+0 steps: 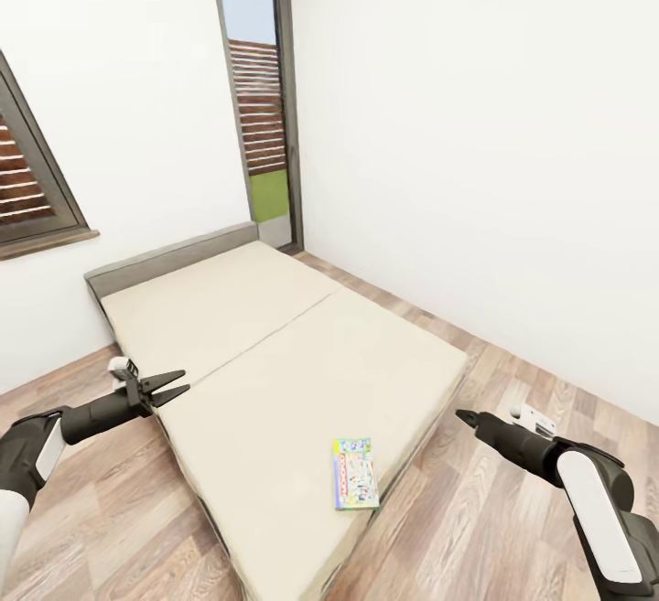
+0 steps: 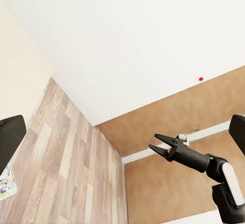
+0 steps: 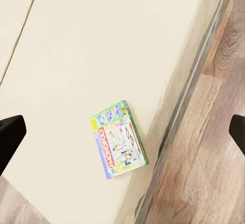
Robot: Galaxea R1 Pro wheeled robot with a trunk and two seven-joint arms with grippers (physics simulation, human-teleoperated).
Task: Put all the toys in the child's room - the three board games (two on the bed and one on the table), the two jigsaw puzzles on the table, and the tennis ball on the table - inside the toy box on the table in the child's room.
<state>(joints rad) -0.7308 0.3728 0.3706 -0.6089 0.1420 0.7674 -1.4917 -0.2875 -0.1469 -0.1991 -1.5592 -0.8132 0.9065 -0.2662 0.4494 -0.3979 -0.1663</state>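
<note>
From the head camera, the left jaws (image 1: 174, 389) are parted and empty over the bed's (image 1: 275, 354) near-left edge. The right jaws (image 1: 465, 418) hang over the wood floor (image 1: 476, 509) beside the bed; here I cannot tell whether they are open. One board game (image 1: 355, 473) lies flat near the bed's front corner, between the two jaws and nearer the right.

The left wrist camera sees the right jaws (image 2: 155, 144) clearly spread, empty.

The right wrist camera finds the board game (image 3: 119, 138) ahead of its jaws, by the mattress edge.
</note>
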